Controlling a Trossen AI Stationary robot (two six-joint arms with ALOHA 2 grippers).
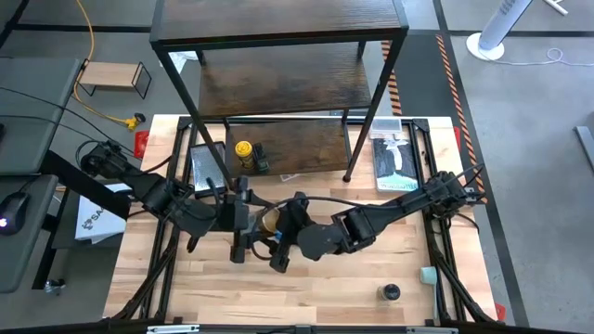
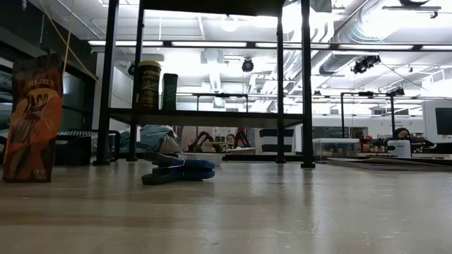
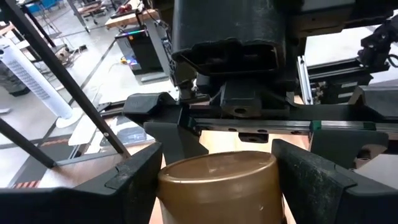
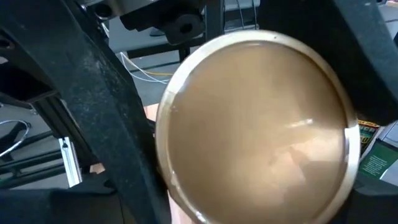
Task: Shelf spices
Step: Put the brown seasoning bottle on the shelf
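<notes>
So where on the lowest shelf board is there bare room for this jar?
The lowest shelf board is bare from the dark box across to the right-hand post. Its left end is crowded by the yellow-lidded jar and that box. Both grippers meet around the tan-lidded jar below it.

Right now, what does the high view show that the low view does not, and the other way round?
Only the high view shows the left gripper and right gripper meeting at the tan-lidded jar, and a black-lidded jar near the front edge. Only the low view shows a reddish-brown packet standing upright and a blue plastic piece. Both show the shelf holding the yellow-lidded jar.
</notes>
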